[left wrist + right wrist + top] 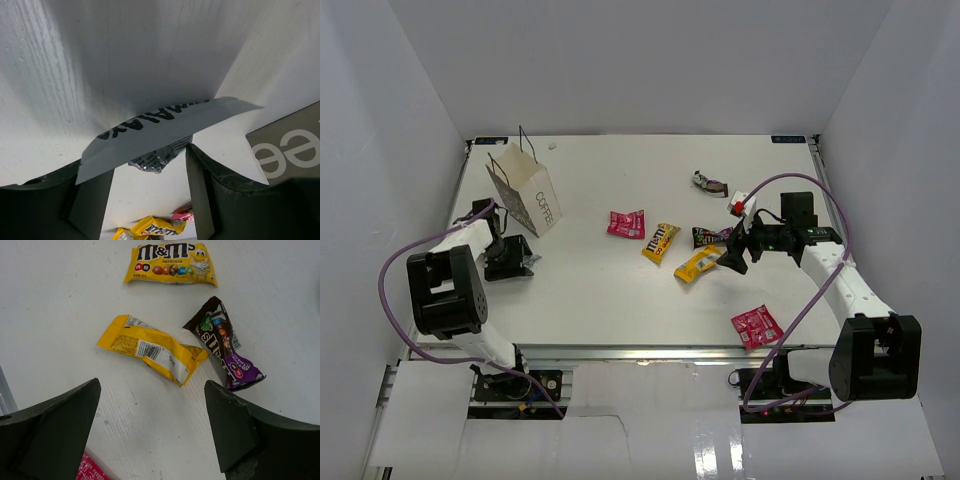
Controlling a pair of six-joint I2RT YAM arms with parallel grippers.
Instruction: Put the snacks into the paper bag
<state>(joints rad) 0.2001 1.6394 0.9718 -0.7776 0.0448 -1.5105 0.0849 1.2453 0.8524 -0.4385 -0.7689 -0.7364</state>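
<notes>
We find the paper bag (525, 195) standing at the far left of the counter (600, 310), with our left pincer (520, 262) just before it. Four snacks cluster mid-counter. The leftmost packet (626, 224) comes first, the second packet (661, 241) lies to its right, then the third packet (700, 264), with the fourth packet (712, 237) just behind it. Our right pincer (732, 255) sits right of those two. The far packet (708, 182) lies alone behind the cluster. The front packet (755, 326) lies alone before it, near the counter's front edge.

A white table (590, 300) bears the paper bag (530, 200) (standing) and scattered snacks (699, 264), yellow, pink-red and dark.
</notes>
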